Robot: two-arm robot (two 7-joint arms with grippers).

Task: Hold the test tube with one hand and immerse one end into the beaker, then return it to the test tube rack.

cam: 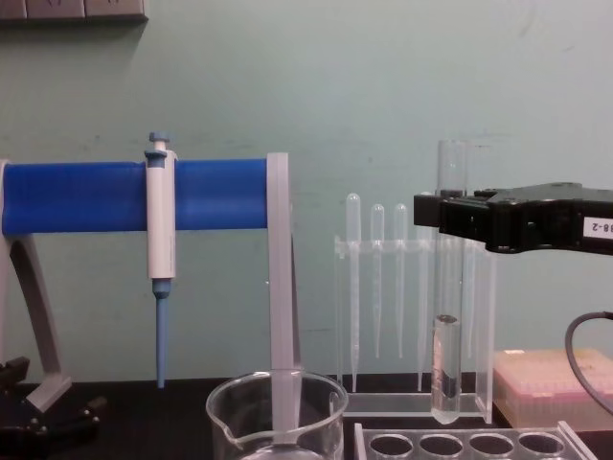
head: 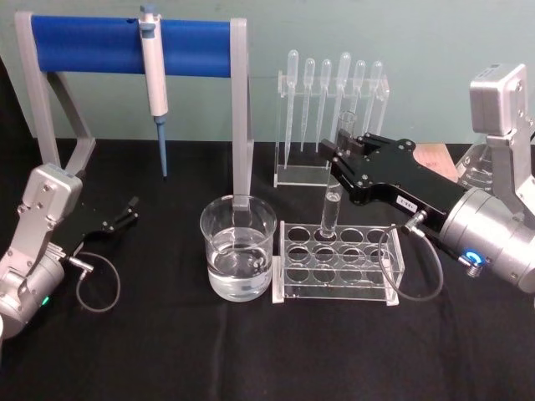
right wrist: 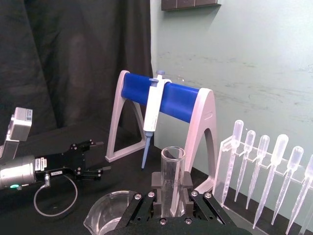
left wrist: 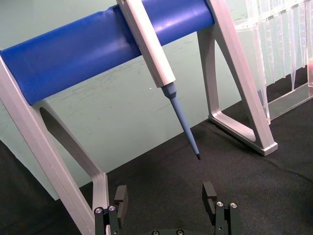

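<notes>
right end effector (head: 341,155) level, tight on upright test tube (head: 331,215)

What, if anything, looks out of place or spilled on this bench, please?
Nothing stands out. The test tube hangs upright in the right end effector just above the rack, the beaker stands upright with its water inside, and the left end effector rests open at the left.

Soft, even light from overhead; the pale wall (cam: 383,96) is bright; the black cloth (head: 167,351) stays dim, with faint shadows; a broad sheen lies along the blue bar (left wrist: 73,58); small glints mark the beaker (head: 216,259) rim.
</notes>
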